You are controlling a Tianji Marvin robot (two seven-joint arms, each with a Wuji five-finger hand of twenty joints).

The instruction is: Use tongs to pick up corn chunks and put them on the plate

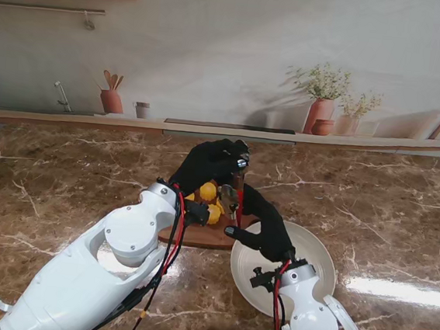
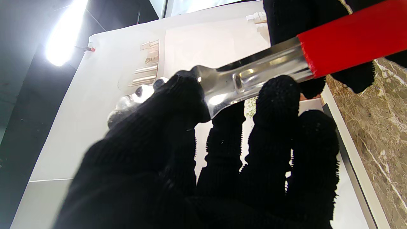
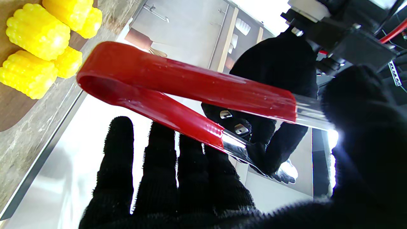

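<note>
Several yellow corn chunks (image 1: 208, 192) (image 3: 38, 31) lie on a wooden board (image 1: 205, 238) (image 3: 9, 108) at the middle of the counter. The white plate (image 1: 312, 256) sits just right of the board. The tongs (image 1: 238, 192) (image 2: 254, 79) (image 3: 190, 82) have red arms joined in a bend and bare steel ends, and they hang above the board. My left hand (image 1: 211, 162) (image 2: 222, 152) (image 3: 279, 70) is shut on one of the steel ends. My right hand (image 1: 267, 226) (image 3: 165, 178) is beside the red part with fingers straight and apart, its thumb close to one steel arm.
The brown marble counter (image 1: 62, 189) stretches wide on both sides of the board and plate. A raised ledge (image 1: 223, 130) runs along its far edge under a printed kitchen backdrop. My two forearms cross the near part of the counter.
</note>
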